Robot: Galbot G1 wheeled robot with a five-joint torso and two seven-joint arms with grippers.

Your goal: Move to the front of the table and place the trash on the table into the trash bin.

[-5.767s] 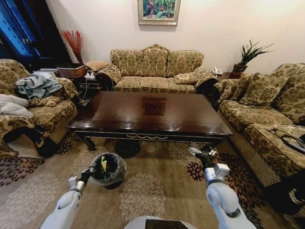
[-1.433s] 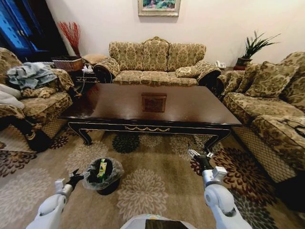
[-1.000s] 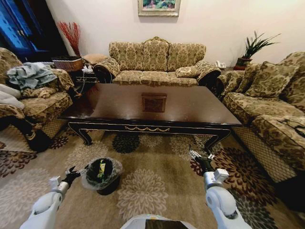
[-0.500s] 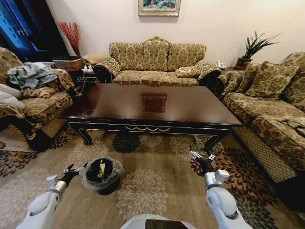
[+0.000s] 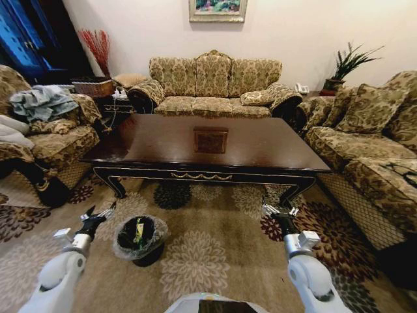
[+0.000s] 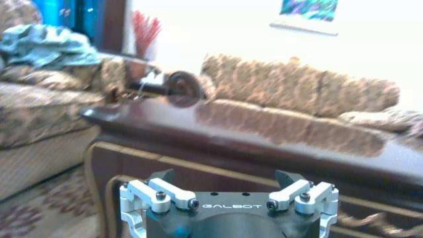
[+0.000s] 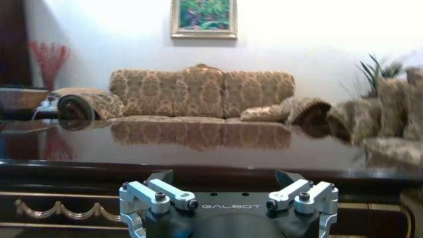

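Left pincer (image 5: 98, 212) and right pincer (image 5: 279, 211) are held released above floral carpet (image 5: 202, 251); glossy table (image 5: 163, 147) is ringed by patterned sofas (image 5: 212, 88), trash bin (image 5: 139, 237) beside.

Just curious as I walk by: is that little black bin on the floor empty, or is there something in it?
Not empty. The trash bin stands upright on the carpet, and a green and yellow item pokes up inside its clear bag.

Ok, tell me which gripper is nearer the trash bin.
Left. The left gripper hangs open just beside the trash bin, at its left rim. The right gripper is open too, well off to the bin's right over the carpet.
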